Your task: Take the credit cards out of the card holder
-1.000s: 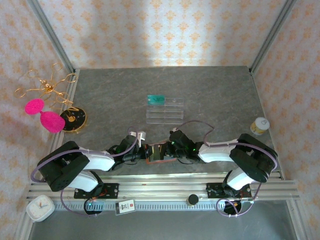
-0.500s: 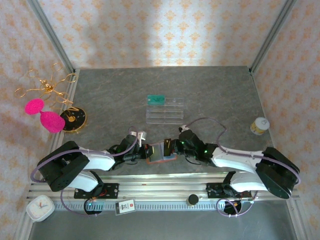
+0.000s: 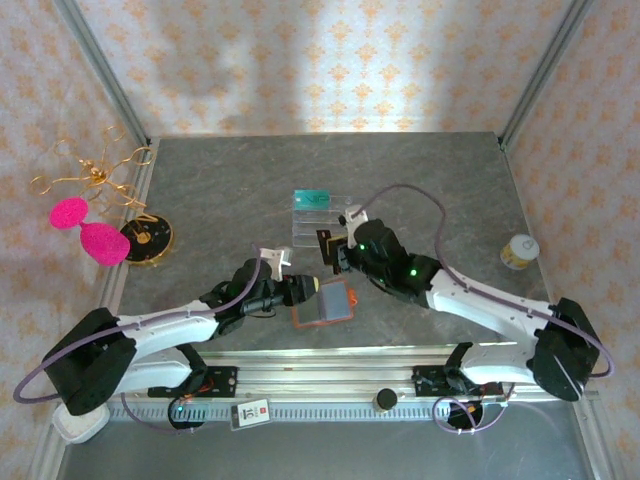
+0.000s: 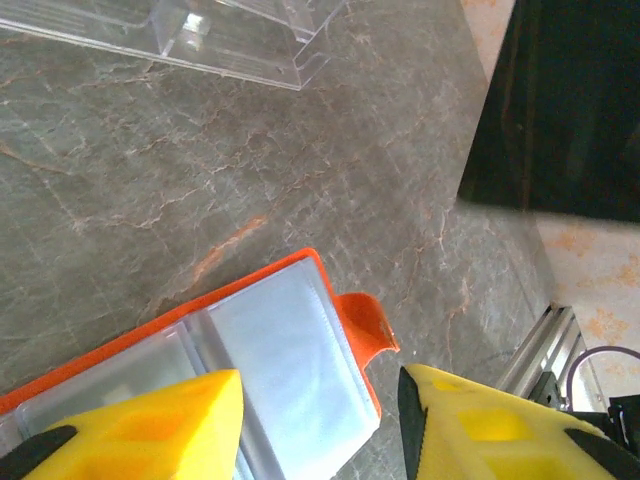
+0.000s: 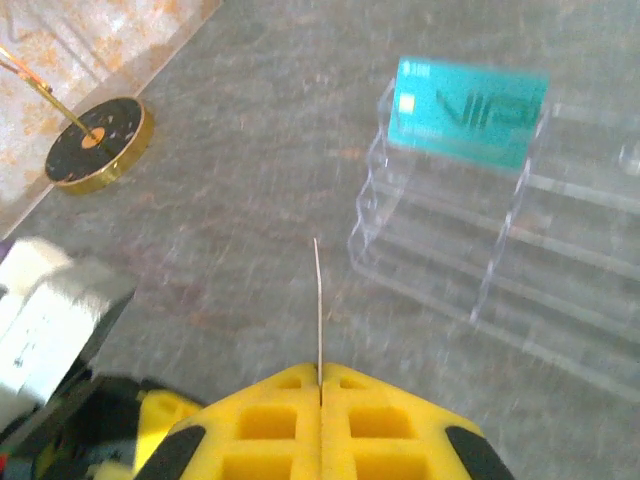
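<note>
Risen from card holder [image 3: 325,303], right tool [image 5: 320,382] pinches dark card [image 5: 318,300]; left tool [image 4: 320,405] spread.

The right pincer [image 3: 334,252] holds a dark card [image 3: 324,246] upright beside the clear rack [image 3: 338,224].

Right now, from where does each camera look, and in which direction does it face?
Top external: above and behind the bases, looking down at the table; both arms show.
Left wrist: on the left arm, looking down at the card holder; the left gripper stands open.
Right wrist: on the right arm, facing the clear rack; the right gripper pinches a dark card.
Shared: all three show the rack.
</note>
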Action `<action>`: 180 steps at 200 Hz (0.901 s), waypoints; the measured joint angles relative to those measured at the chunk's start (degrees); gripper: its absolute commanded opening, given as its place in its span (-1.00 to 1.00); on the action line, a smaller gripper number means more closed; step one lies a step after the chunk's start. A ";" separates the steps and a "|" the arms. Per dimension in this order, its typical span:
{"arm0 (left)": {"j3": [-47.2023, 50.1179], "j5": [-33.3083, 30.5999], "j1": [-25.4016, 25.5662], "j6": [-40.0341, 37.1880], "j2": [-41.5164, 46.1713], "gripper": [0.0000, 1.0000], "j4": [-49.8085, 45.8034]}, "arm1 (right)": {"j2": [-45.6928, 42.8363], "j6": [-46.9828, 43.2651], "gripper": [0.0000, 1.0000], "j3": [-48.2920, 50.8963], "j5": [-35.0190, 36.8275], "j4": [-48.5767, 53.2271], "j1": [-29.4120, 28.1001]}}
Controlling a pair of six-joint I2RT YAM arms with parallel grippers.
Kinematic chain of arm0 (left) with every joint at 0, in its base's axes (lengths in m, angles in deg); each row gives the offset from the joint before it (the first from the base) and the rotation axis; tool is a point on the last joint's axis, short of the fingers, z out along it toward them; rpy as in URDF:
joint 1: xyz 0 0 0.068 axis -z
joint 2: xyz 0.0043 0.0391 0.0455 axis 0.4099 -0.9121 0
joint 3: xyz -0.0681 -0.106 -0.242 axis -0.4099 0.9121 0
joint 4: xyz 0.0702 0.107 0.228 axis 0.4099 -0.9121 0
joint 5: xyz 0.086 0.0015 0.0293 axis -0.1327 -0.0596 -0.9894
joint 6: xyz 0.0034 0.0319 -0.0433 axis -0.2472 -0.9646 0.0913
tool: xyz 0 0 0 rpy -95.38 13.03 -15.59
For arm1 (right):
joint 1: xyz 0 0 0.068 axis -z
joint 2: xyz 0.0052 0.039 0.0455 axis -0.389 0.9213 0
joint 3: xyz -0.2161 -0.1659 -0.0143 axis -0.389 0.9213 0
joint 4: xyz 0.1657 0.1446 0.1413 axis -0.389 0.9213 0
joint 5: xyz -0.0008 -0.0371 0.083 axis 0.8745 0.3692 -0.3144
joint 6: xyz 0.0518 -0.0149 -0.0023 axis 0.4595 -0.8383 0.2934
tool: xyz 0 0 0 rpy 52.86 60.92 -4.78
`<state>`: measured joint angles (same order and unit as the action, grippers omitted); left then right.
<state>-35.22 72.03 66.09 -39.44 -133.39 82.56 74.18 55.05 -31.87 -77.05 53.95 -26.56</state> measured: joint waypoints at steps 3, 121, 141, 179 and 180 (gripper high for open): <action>0.00 -0.07 0.00 -0.04 0.07 -0.04 -0.24 | 0.46 -1.31 -1.00 -0.70 0.22 0.02 0.17; -0.50 2.23 -2.62 -0.04 0.15 -0.01 -6.23 | 24.33 -42.23 -1.00 -38.69 -6.51 22.88 10.84; -1.55 2.43 -3.37 -0.42 0.20 -0.01 -8.52 | 27.98 -46.03 -1.00 -43.76 -10.78 26.16 10.97; -2.05 2.49 -5.95 -0.61 1.22 -0.01 -12.13 | 36.57 -52.50 -1.00 -51.43 -14.62 31.52 10.78; -2.05 2.51 -5.99 -0.61 1.25 -0.01 -12.20 | 36.87 -52.70 -1.00 -51.67 -14.60 31.76 10.78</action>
<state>-37.28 74.54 60.10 -40.05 -132.14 70.36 111.05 2.36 -83.54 -91.65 85.71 -15.79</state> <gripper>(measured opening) 0.496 0.041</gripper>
